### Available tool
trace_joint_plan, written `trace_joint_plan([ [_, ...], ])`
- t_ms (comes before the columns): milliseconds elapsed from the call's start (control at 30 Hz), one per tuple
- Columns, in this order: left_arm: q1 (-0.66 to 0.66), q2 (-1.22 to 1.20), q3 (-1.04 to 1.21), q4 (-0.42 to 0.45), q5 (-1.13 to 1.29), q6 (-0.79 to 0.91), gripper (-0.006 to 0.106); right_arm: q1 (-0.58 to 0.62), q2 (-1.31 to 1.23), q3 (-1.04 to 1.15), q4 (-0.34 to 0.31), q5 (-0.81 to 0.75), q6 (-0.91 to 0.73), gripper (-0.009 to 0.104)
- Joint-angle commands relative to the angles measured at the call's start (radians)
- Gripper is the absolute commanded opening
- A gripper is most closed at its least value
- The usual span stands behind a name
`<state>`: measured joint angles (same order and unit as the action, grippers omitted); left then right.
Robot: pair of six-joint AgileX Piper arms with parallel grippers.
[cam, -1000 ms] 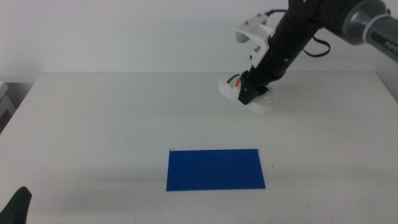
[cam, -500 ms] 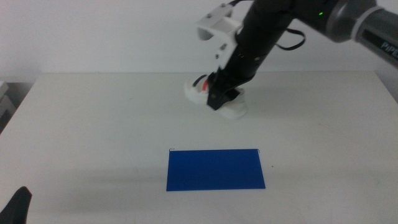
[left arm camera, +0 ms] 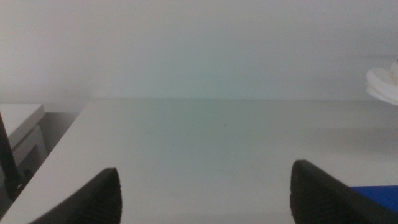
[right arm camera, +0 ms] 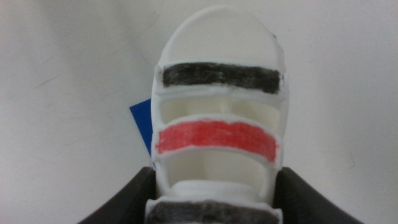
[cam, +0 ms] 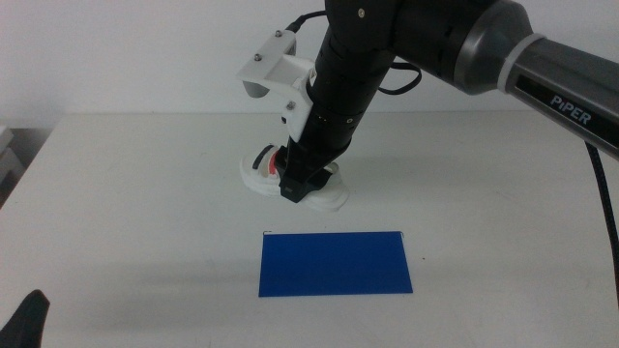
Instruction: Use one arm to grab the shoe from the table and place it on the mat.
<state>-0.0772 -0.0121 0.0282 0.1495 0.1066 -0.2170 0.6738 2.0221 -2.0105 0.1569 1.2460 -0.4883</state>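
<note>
Since a second ago the arm (cam: 416, 48) has carried the shoe (cam: 290, 179) leftward and nearer the mat (cam: 335, 262). The right gripper (cam: 302, 184) clamps the shoe's sides, mat just ahead-below. Lower it level, centred, before releasing. The left gripper (left arm camera: 205, 193) waits, spread wide.

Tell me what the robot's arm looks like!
The arm is black and grey, with round joints. It has white PIPER letters, a white bracket near its gripper, and a black cable. Its jaws are dark.

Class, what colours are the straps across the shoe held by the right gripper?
Black and red straps on the white shoe; right wrist view shows them best.
</note>
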Motion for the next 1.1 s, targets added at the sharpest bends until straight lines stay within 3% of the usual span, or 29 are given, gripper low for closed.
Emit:
trace_joint_plan([
  [0, 0.0, -0.014, 0.009, 0.001, -0.075, -0.004, 0.092, -0.012, -0.067, -0.03, -0.005, 0.04, -0.004, -0.004],
  [233, 0.0, -0.014, 0.009, 0.001, -0.075, -0.004, 0.092, -0.069, -0.074, 0.058, -0.024, 0.021, -0.018, -0.004],
  [633, 0.0, -0.014, 0.009, 0.001, -0.075, -0.005, 0.092, -0.092, -0.094, 0.301, -0.009, -0.259, -0.082, -0.004],
  [800, 0.0, -0.014, 0.009, 0.001, -0.075, -0.005, 0.092, -0.09, -0.093, 0.302, -0.008, -0.28, -0.087, -0.004],
  [1067, 0.0, -0.014, 0.009, 0.001, -0.075, -0.005, 0.092, -0.09, -0.093, 0.302, 0.006, -0.276, -0.319, -0.004],
])
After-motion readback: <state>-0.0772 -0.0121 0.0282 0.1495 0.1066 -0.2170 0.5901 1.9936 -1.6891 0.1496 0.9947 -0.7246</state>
